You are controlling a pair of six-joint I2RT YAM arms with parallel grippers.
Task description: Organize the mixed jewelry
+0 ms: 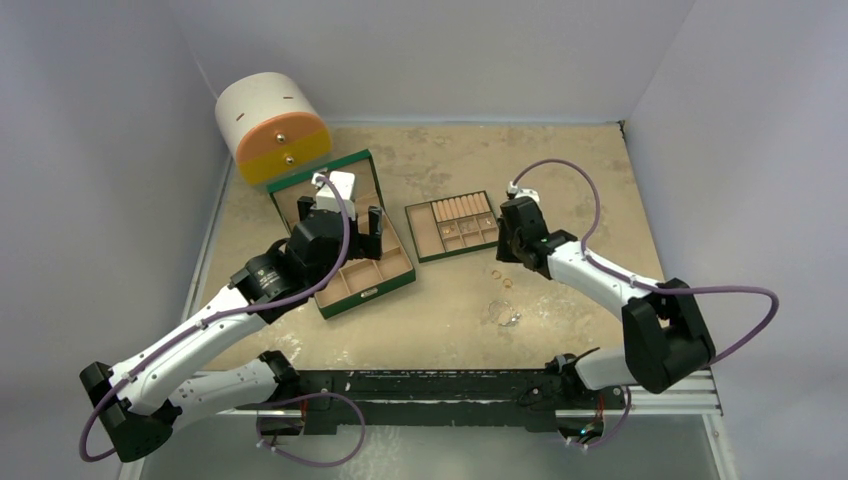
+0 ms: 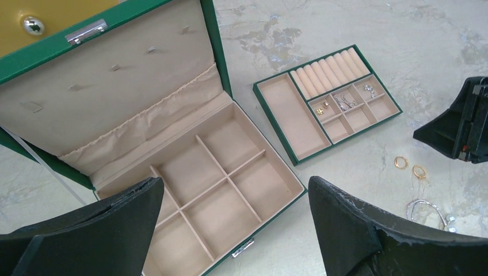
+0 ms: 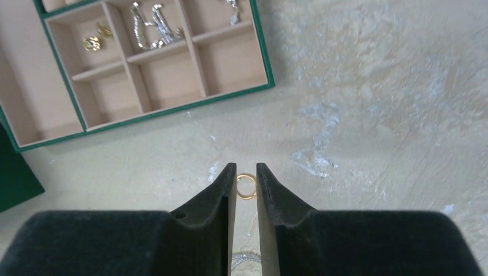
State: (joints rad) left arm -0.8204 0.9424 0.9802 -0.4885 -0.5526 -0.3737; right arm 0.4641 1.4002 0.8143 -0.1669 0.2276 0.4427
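Note:
Two tiny gold rings lie on the table in front of the small green tray. My right gripper hovers over them, its jaws a narrow gap apart, holding nothing. In the right wrist view one gold ring lies flat on the table between the fingertips of the right gripper. The thin silvery wire hoop lies nearer the arms. Gold earrings and silver earrings sit in tray compartments. My left gripper is wide open and empty above the open green box.
The green box stands open at centre left, its tan compartments bare. The round white-and-orange drawer case sits at the back left corner. White walls close in the back and both sides. The rings lie near the tray's front right corner.

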